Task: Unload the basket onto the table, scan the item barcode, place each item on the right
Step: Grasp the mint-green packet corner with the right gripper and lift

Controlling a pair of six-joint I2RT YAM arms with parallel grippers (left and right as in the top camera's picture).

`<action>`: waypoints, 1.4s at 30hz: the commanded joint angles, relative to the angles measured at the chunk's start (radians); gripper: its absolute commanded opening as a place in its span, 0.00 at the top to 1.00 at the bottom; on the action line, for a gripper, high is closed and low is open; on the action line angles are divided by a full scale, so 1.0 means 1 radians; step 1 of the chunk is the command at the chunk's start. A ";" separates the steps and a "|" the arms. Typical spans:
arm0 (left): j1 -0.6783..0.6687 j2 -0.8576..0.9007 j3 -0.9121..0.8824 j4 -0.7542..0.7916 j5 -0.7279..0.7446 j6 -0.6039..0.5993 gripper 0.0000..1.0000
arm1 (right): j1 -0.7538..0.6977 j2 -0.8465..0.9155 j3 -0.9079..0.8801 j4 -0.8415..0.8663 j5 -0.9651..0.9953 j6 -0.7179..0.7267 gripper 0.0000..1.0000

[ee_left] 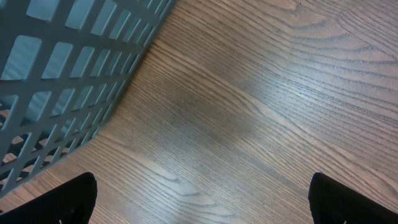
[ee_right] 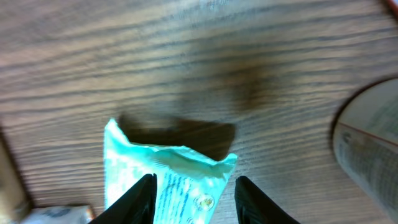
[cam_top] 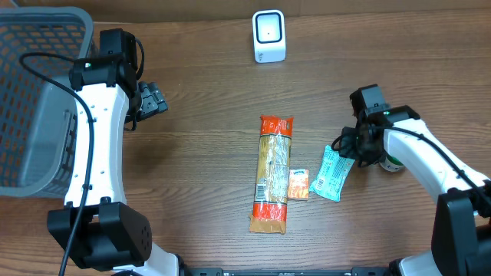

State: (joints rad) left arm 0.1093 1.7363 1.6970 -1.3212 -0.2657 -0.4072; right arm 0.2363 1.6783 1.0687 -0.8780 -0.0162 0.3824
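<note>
Hovering just above the end of the teal packet (cam_top: 333,174) at four o'clock on the table (cam_top: 192,92), the right gripper (ee_right: 196,190) stands half-closed; it grips nothing. A thin pinch could slip, dropping it short of the scanner (cam_top: 268,36) at twelve o'clock. The left gripper (ee_left: 202,202) gapes wide, empty.

Crinkled teal packet (cam_top: 333,174), white scanner (cam_top: 268,36) standing upright

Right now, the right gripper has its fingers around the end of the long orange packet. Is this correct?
No. The right gripper has its fingers above the end of the teal packet, as the right wrist view shows; the long orange packet lies apart.
</note>
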 commanded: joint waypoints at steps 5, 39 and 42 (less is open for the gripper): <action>0.002 0.003 0.021 -0.002 0.001 0.022 0.00 | -0.002 -0.036 0.043 0.013 0.022 -0.037 0.43; 0.002 0.003 0.021 -0.002 0.001 0.022 0.00 | -0.002 -0.011 -0.037 0.050 -0.019 -0.411 0.20; 0.002 0.003 0.021 -0.002 0.001 0.022 0.00 | -0.002 -0.011 -0.037 0.047 -0.011 -0.417 0.20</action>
State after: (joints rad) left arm 0.1093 1.7363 1.6970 -1.3212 -0.2657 -0.4072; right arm 0.2363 1.6676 1.0355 -0.8322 -0.0628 -0.0257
